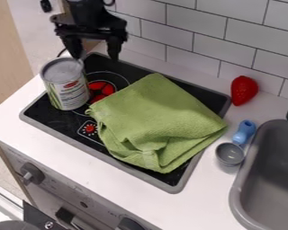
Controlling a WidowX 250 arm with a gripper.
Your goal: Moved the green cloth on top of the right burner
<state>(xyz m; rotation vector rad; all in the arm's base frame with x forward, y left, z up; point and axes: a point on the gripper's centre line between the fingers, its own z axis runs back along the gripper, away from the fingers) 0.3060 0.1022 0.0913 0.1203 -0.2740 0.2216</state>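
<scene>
Taking the middle of the green cloth (152, 119) as the dial's centre, with twelve at the top of the view, the hand (95, 53) hangs at eleven, released, its fingers apart and nothing between them. The tin can (71, 92) stands at ten, just below the hand, with the red-patterned burner (102, 91) between it and the cloth.

The cloth lies across the right part of the black hob (98, 155), its three o'clock corner reaching over the rim towards the desk (200, 197). The right burner itself is hidden; I judge it lies underneath, so the task looks done, or very nearly.

The cloth should handle as light, limp and unbreakable, with a textured weave that ought not to slip. It will sag and swing from wherever it is taken. If it needs shifting, the loose folds near six offer the best pinch; the flatter stretch towards one gives little to catch, and pressing there might only rub the fingertips on the hob. A drag towards ten could nudge the can.

The red strawberry-shaped toy (244, 90) sits at two, the blue-handled cup (230, 154) between three and four, the sink (238, 188) at four.
</scene>
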